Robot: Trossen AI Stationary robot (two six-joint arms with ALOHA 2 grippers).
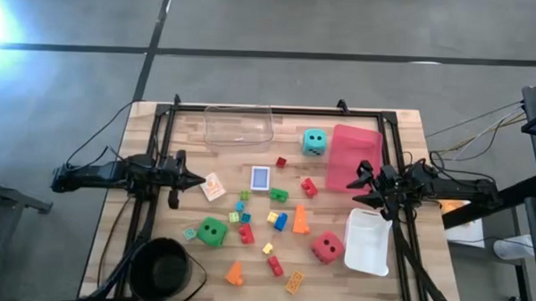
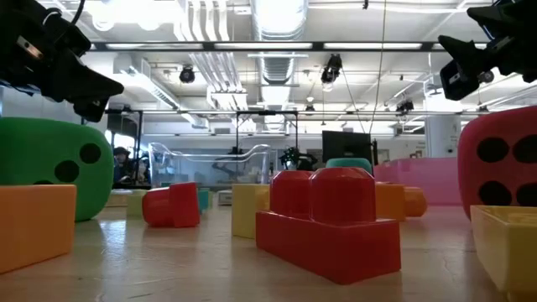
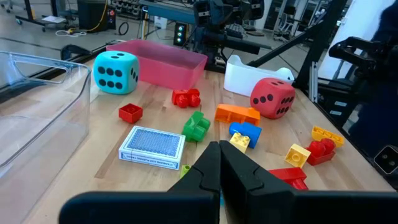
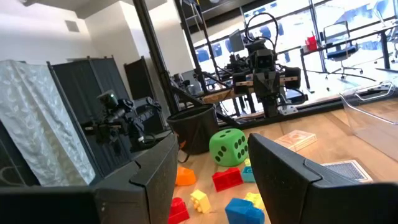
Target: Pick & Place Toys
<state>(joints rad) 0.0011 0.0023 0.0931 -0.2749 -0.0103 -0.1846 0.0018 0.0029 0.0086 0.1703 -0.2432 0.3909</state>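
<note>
Left gripper (image 1: 198, 179) pressed together, right gripper (image 1: 360, 184) partly open, both empty, and that green foam die (image 1: 212, 232) looks light and squashy, best pinched across flat faces.

From above, you have the teal die (image 1: 314, 141) just beside the pink tray (image 1: 352, 158), the blue card box (image 1: 260, 178) mid-table, and what looks like scattered bricks (image 1: 278, 221) below it.

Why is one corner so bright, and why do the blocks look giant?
High view: glare off the floor whitens the top-left corner. Low view: the camera sits at table height, so the near red brick and green die loom large; ceiling lights blow out white, and the left gripper shows dark against them.
</note>
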